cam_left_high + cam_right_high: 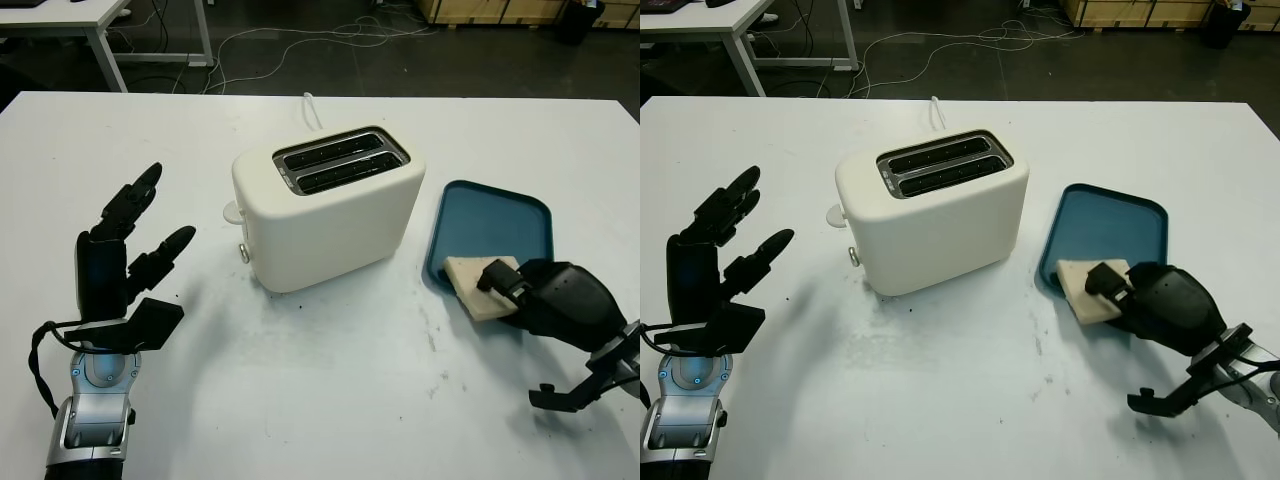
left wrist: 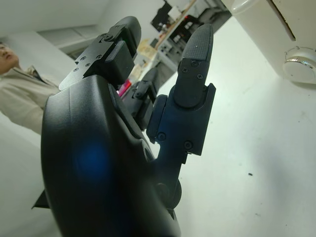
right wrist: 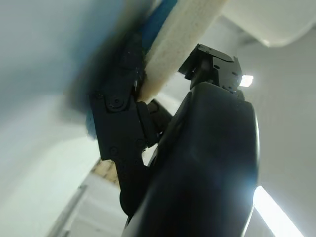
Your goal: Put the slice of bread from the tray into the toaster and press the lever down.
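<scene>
I see a white counter (image 1: pixel 330 380) carrying a cream toaster (image 1: pixel 330 205) at its middle and a blue tray (image 1: pixel 495 225) just to the right of it, its near corner holding a bread slice (image 1: pixel 475 285).

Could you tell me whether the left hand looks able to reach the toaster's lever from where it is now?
Probably yes. The left hand is open above bare table, and the lever sits on the toaster end that faces it, with nothing between them. The right hand is at the bread.
</scene>
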You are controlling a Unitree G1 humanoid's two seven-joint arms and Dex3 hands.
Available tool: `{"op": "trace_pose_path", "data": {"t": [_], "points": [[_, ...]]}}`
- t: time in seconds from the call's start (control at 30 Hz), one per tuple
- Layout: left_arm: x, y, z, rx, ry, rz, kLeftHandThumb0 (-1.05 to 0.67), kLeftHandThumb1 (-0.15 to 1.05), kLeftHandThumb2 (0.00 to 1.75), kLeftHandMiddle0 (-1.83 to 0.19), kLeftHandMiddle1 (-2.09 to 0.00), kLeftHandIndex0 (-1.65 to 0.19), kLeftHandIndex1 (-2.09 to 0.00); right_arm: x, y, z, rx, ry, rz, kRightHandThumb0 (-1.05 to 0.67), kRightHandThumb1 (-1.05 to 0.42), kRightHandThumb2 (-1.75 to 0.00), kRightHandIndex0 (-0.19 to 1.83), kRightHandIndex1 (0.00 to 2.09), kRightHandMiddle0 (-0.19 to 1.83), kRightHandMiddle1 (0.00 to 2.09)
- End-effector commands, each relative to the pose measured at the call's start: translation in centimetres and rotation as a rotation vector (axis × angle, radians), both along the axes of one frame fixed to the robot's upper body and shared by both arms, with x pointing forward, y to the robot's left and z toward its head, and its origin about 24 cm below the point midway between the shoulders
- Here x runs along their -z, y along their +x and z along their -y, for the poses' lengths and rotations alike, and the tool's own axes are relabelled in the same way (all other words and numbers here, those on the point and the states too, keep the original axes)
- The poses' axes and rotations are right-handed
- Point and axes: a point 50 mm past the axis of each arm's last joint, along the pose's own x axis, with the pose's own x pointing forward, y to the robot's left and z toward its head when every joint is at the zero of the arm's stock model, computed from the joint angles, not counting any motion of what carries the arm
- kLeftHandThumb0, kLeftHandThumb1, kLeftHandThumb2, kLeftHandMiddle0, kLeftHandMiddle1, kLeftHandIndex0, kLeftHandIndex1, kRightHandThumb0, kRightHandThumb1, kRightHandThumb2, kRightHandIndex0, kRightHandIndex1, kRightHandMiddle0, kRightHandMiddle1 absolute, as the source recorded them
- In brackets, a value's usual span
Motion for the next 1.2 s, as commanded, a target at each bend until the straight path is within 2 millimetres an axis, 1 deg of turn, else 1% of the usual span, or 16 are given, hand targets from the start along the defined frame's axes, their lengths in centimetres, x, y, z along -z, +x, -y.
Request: {"op": "trace_pose_path", "data": {"t": [0.0,0.03,0.07,0.1,0.13,0.17,0.2,0.23,0.33,0.5,0.63,0.7,0.77,0.87,1.03,1.17], "points": [[-0.3,0.0,0.1,0.003,-0.002,0.016,-0.43,0.92,0.05,-0.66,0.0,-0.56,0.0,-1.5,0.8,0.0,0.012,0.087,0.036,-0.44,-0.92,-0.6,1.55,1.75,0.0,1.75],[-0.3,0.0,0.1,0.002,-0.004,0.016,-0.43,0.92,0.05,-0.66,0.0,-0.56,0.0,-2.0,1.0,0.0,0.018,0.112,0.039,-0.45,-0.92,-0.61,1.54,1.75,0.0,1.75],[-0.3,0.0,0.1,0.001,-0.002,0.016,-0.42,0.92,0.05,-0.66,0.0,-0.56,0.0,-2.4,1.2,0.0,0.023,0.13,0.042,-0.46,-0.92,-0.63,1.48,1.75,0.0,1.75],[-0.3,0.0,0.2,0.002,-0.003,0.016,-0.42,0.92,0.05,-0.66,0.0,-0.56,0.0,-2.8,1.4,0.0,0.024,0.141,0.047,-0.46,-0.92,-0.64,1.17,1.75,0.0,1.75],[-0.2,0.0,0.2,0.001,-0.004,0.015,-0.43,0.92,0.05,-0.66,0.0,-0.56,0.0,-3.2,1.6,-0.1,0.022,0.151,0.052,-0.47,-0.92,-0.65,0.52,1.75,0.0,1.75],[-0.2,0.0,0.2,0.001,-0.007,0.017,-0.43,0.92,0.05,-0.66,0.0,-0.56,0.0,-3.6,1.8,-0.1,0.02,0.154,0.056,-0.48,-0.92,-0.66,0.26,1.75,0.0,1.75],[-0.2,0.0,0.1,0.0,-0.005,0.016,-0.43,0.92,0.05,-0.66,0.0,-0.56,0.0,-3.9,1.9,-0.2,0.018,0.157,0.059,-0.48,-0.92,-0.67,0.11,1.75,0.0,1.75],[-0.2,0.0,0.1,-0.003,-0.002,0.014,-0.43,0.92,0.05,-0.66,0.0,-0.56,0.0,-4.1,2.0,-0.3,0.016,0.166,0.063,-0.48,-0.92,-0.67,0.06,1.75,0.0,1.75],[-0.1,0.0,0.0,-0.006,0.004,0.016,-0.44,0.92,0.05,-0.67,0.0,-0.57,0.0,-4.5,2.2,-0.4,0.014,0.178,0.067,-0.47,-0.92,-0.66,0.01,1.75,0.0,1.75],[-0.1,0.0,0.0,-0.001,-0.007,0.014,-0.43,0.92,0.05,-0.66,0.0,-0.56,0.0,-4.7,2.2,-0.4,0.025,0.157,0.049,-0.49,-0.92,-0.7,0.0,1.75,0.0,1.75],[-0.1,0.0,0.0,-0.007,0.003,0.013,-0.43,0.92,0.05,-0.66,0.0,-0.56,0.0,-4.5,2.1,-0.4,0.032,0.15,0.03,-0.49,-0.92,-0.69,0.0,1.75,0.0,1.75],[-0.1,0.0,0.0,-0.004,-0.003,0.011,-0.44,0.92,0.05,-0.66,0.0,-0.56,0.0,-4.3,2.2,-0.4,0.039,0.132,0.013,-0.49,-0.92,-0.7,0.0,1.75,0.0,1.75],[-0.1,0.0,0.0,0.0,-0.006,0.013,-0.44,0.92,0.06,-0.65,0.0,-0.56,0.0,-4.2,2.2,-0.3,0.043,0.121,0.001,-0.49,-0.92,-0.75,0.0,1.75,0.0,1.75],[-0.1,0.0,0.0,-0.001,-0.003,0.013,-0.43,0.92,0.05,-0.66,0.0,-0.56,0.0,-4.0,2.3,-0.3,0.055,0.135,-0.009,-0.48,-0.92,-0.77,0.0,1.75,0.0,1.75],[-0.1,0.0,0.0,-0.006,-0.008,0.017,-0.42,0.92,0.04,-0.66,0.0,-0.56,0.0,-4.2,2.5,-0.3,0.105,0.132,-0.038,-0.5,-0.92,-0.83,0.0,1.75,0.0,1.75],[-0.1,0.0,0.0,-0.006,-0.004,0.014,-0.43,0.92,0.05,-0.66,0.0,-0.56,0.0,-4.2,2.6,-0.4,0.131,0.119,-0.001,-0.47,-0.92,-0.82,0.03,1.75,0.0,1.75]]}}
